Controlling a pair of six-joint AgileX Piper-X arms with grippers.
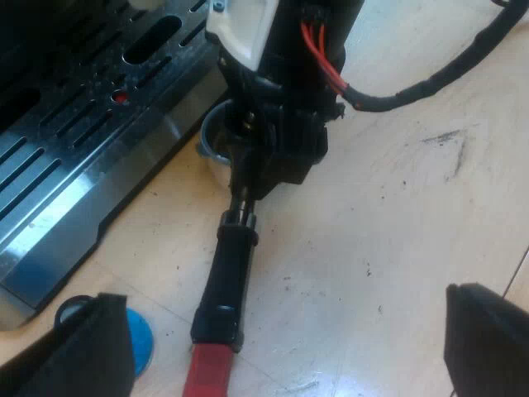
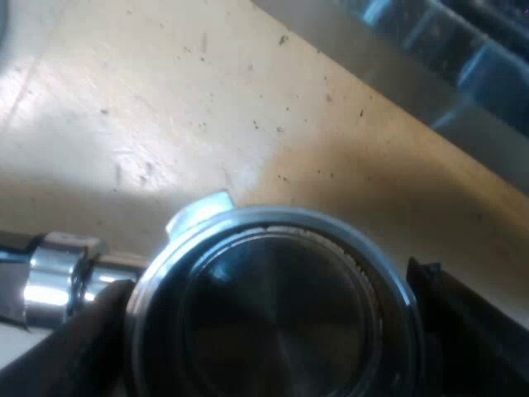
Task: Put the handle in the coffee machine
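The metal holder lies on the light wooden table, its dark handle (image 1: 227, 281) ending in red (image 1: 208, 372) close to my left gripper (image 1: 289, 347). That gripper hovers open above the table, its fingers wide apart on either side of the handle's end. My right gripper (image 2: 273, 331) sits at the holder's round metal basket (image 2: 273, 306), one finger pressed against each side of the rim. From the left wrist view the right arm (image 1: 273, 141) stands over the basket (image 1: 213, 141), beside the machine's drip tray.
The espresso machine's slotted metal drip tray (image 1: 74, 157) lies close to the basket; its edge (image 2: 446, 58) runs past the holder. A blue tamper (image 1: 140, 339) rests on the table by one left finger (image 1: 91, 351). Bare tabletop (image 1: 397, 231) extends beyond the handle.
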